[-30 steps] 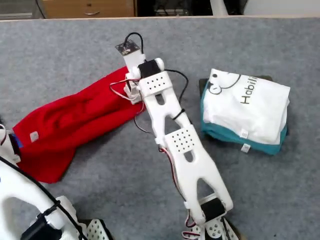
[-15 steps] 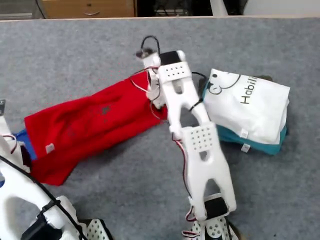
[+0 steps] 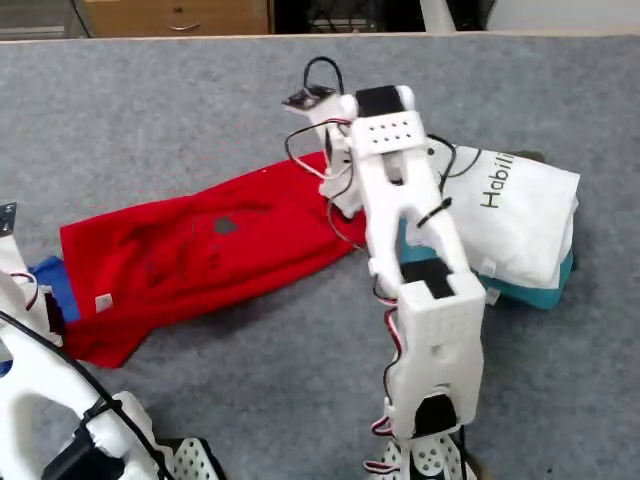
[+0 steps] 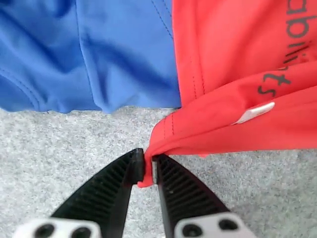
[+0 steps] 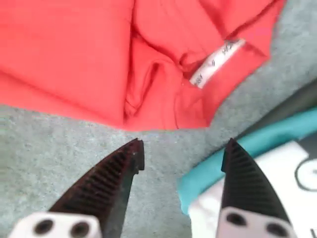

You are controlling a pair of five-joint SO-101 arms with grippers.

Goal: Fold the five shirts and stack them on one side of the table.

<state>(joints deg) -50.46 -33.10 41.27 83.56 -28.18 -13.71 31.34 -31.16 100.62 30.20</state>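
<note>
A red shirt point(image 3: 200, 250) lies stretched across the table's left and middle. Its near left corner point(image 4: 163, 144) is pinched in my left gripper point(image 4: 148, 166), which is shut on it at the table's left edge. A blue shirt point(image 4: 89, 54) lies under that end and peeks out point(image 3: 52, 280). My right gripper point(image 5: 181, 166) stands open just above the table at the red shirt's right end point(image 5: 74, 54), by its white label point(image 5: 213, 64), with nothing between its fingers. Beside it sits a folded stack, a white shirt point(image 3: 510, 210) on a teal one point(image 3: 520, 290).
The right arm point(image 3: 410, 220) reaches from the front edge across the middle and overlaps the stack's left side. Grey carpet-like table top point(image 3: 150, 110) lies bare at the back and front right. A wooden drawer unit point(image 3: 175, 15) stands beyond the far edge.
The right arm swung to the right toward the stack, and the red shirt's right end came with it. The shirt now lies longer and flatter, and its left end shifted right.
</note>
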